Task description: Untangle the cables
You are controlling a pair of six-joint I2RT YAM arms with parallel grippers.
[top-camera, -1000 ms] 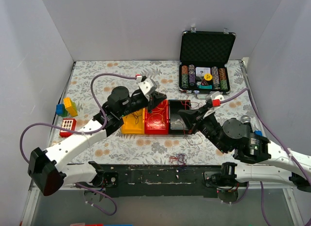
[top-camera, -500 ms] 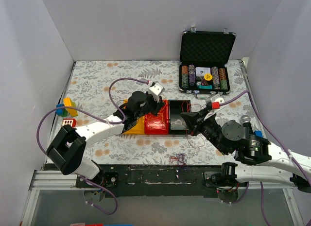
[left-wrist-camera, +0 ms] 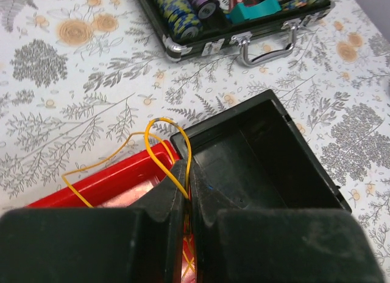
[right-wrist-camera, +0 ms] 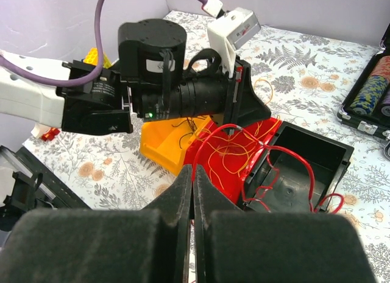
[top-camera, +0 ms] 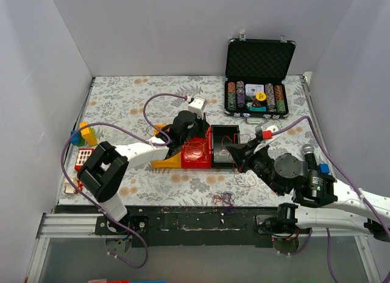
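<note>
The cables lie sorted over three bins. My left gripper (top-camera: 196, 134) (left-wrist-camera: 186, 173) hangs over the red bin (top-camera: 198, 154) and is shut on a thin yellow wire (left-wrist-camera: 159, 119) that loops up from it. My right gripper (top-camera: 231, 150) (right-wrist-camera: 193, 173) is shut on a red wire (right-wrist-camera: 229, 125), which arches across the red bin into the black bin (right-wrist-camera: 304, 167). More yellow strands (right-wrist-camera: 234, 156) rest in the red bin. Dark strands (right-wrist-camera: 183, 123) sit in the yellow bin (top-camera: 163, 160). A small loose tangle (top-camera: 225, 198) lies near the table's front edge.
An open poker chip case (top-camera: 259, 94) stands at the back right, its handle (left-wrist-camera: 268, 48) close to the black bin (left-wrist-camera: 256, 161). Toy bricks (top-camera: 85, 137) lie at the left edge. The left arm's elbow (top-camera: 103, 173) is folded low over the front left.
The left arm has folded and lowered its gripper over the red bin, jaws still shut on the yellow wire. The right arm has sunk slightly.
</note>
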